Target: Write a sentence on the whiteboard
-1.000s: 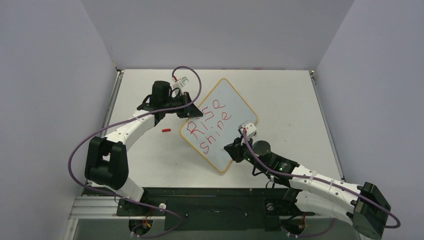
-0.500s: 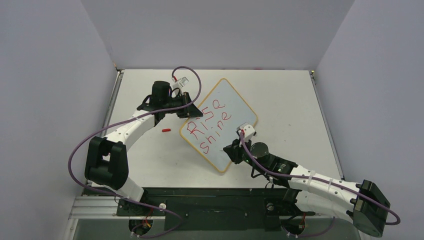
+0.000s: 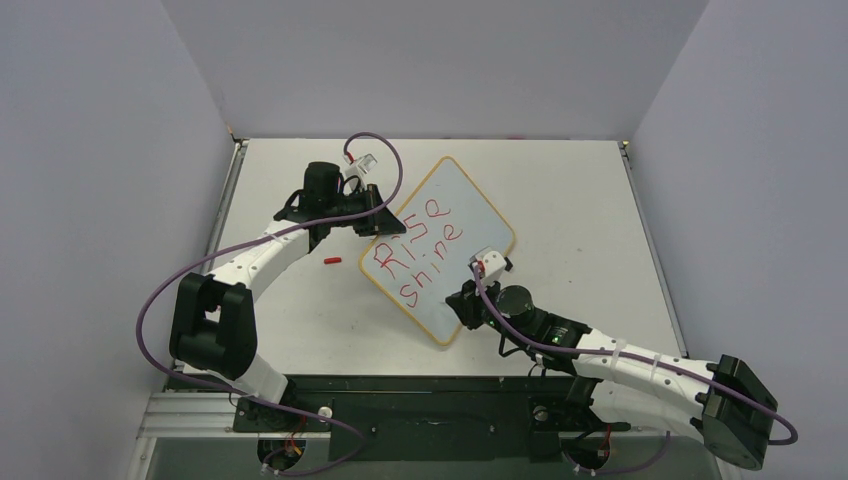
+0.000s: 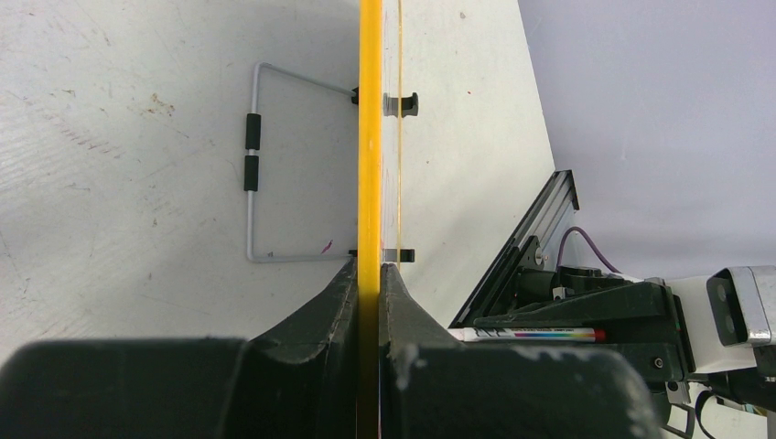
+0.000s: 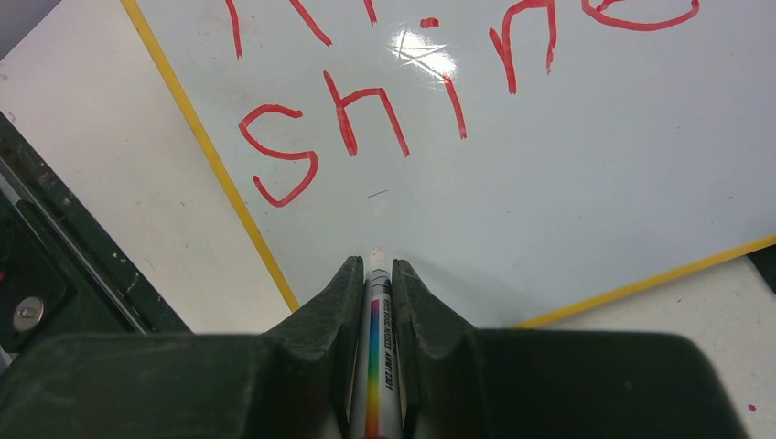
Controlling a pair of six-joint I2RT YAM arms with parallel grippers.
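Note:
The whiteboard (image 3: 440,250), white with a thin orange-yellow frame (image 4: 370,137), lies tilted at mid-table with red words "Rise" and "shine" (image 5: 357,119) on it. My left gripper (image 3: 378,218) is shut on its left edge; in the left wrist view the frame runs edge-on between the fingers (image 4: 340,302). Two small black clips (image 4: 399,103) and a wire stand (image 4: 252,165) show on that edge. My right gripper (image 3: 468,303) is shut on a white marker (image 5: 377,366) with a rainbow stripe. The marker's tip (image 5: 376,255) hovers over the board's bare near corner, below "shine".
A small red marker cap (image 3: 333,260) lies on the table left of the board. Grey walls close the table on three sides. A black metal rail (image 3: 420,385) runs along the near edge by the arm bases.
The right arm has slid slightly left and toward the near edge, carrying the marker along the board's lower corner. The left arm and the board have stayed put.

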